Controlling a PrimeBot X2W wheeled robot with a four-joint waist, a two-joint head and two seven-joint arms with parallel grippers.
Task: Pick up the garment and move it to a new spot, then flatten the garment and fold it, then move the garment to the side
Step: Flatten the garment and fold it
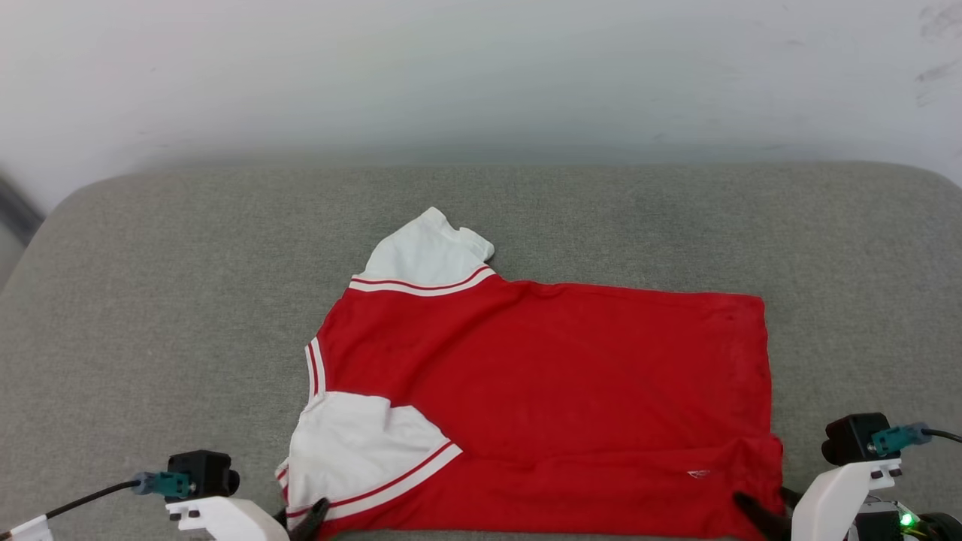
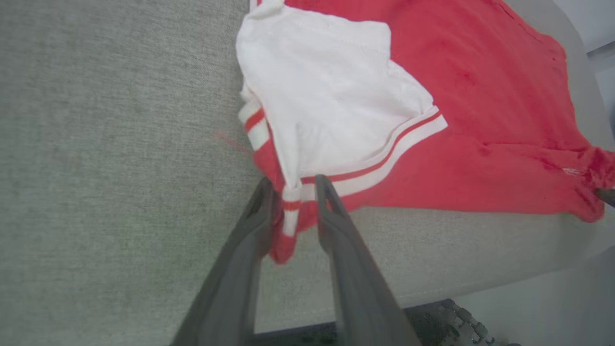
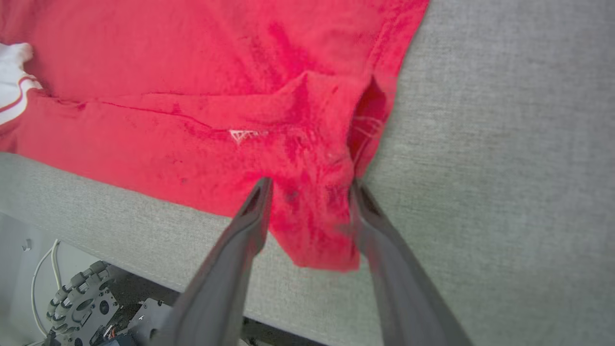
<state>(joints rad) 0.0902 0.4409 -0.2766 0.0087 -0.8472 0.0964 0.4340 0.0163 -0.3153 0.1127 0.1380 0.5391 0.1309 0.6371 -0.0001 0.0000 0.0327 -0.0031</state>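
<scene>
The garment (image 1: 541, 376) lies folded lengthwise on the grey cushioned surface (image 1: 150, 300). It is red, with one white sleeve at the back left and another at the near left. My left gripper (image 1: 308, 518) is at the garment's near left corner. In the left wrist view my left gripper (image 2: 295, 185) is open, and the striped sleeve hem of the garment (image 2: 480, 96) hangs loose between its fingers. My right gripper (image 1: 766, 507) is at the near right corner. Seen from the right wrist, my right gripper (image 3: 311, 187) stands wide open around a drooping corner of the garment (image 3: 192, 72).
The garment's near edge lies along the surface's front edge (image 3: 120, 192). Below that edge is my wheeled base (image 3: 81, 302). A pale wall (image 1: 481, 75) rises behind. Bare grey surface stretches to the left, right and back of the garment.
</scene>
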